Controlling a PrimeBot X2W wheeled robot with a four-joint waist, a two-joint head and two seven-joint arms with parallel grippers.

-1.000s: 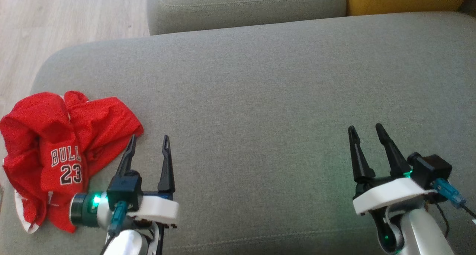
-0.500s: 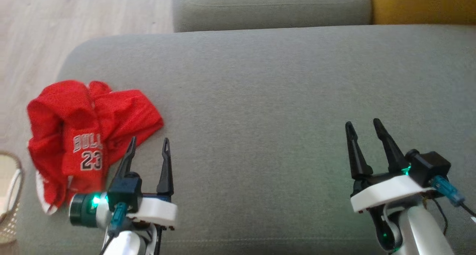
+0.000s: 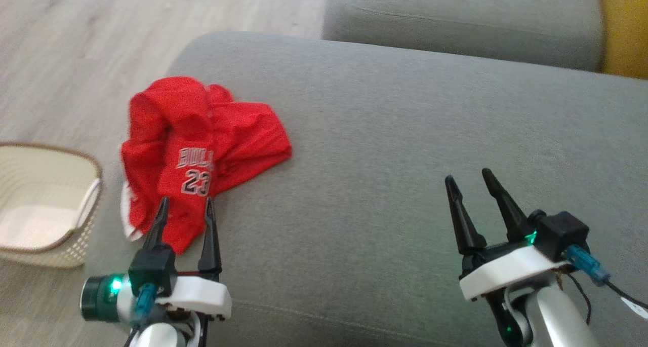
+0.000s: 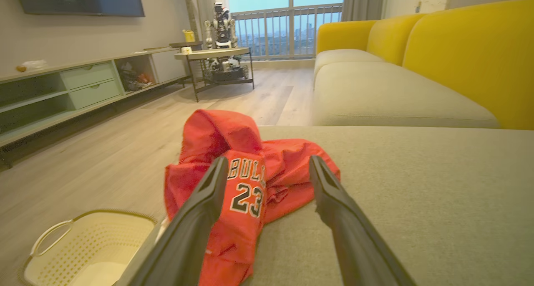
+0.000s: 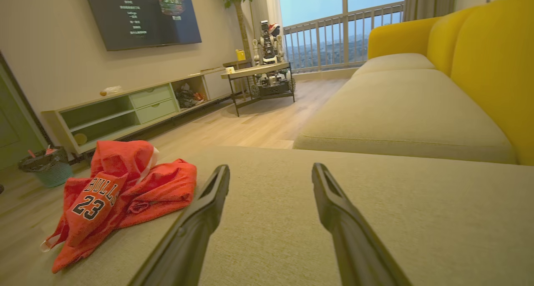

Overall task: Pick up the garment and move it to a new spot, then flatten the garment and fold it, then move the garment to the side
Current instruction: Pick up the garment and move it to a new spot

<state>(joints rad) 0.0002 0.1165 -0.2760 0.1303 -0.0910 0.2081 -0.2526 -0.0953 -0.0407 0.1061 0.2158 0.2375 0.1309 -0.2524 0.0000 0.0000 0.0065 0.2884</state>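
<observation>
The left gripper (image 3: 186, 201) hangs low over the near left part of the grey sofa cushion (image 3: 385, 149), its two dark fingers spread wide with nothing between them. The right gripper (image 3: 468, 175) is just as wide and just as empty, well off to the right over bare fabric.

Straight ahead of the left fingers lies the red Bulls jersey (image 3: 202, 139), number 23 facing up, crumpled in a heap at the left end of that cushion. From the left wrist view the printed panel sits between the two fingers, a little beyond their tips. Whether the tips touch the cloth I cannot tell. The heap's longer run goes away from the robot, roughly in line with those fingers. The left arm is plainly the nearer one, so I would expect the pick-up to need only a short reach forward and down.

A cream laundry basket (image 3: 50, 256) stands on the wooden floor (image 3: 76, 58) just left of the jersey. Beyond are two more grey cushions (image 3: 455, 28) and a yellow backrest (image 3: 625, 33).

By count: one jersey, one basket, two grippers, three grey cushions.
</observation>
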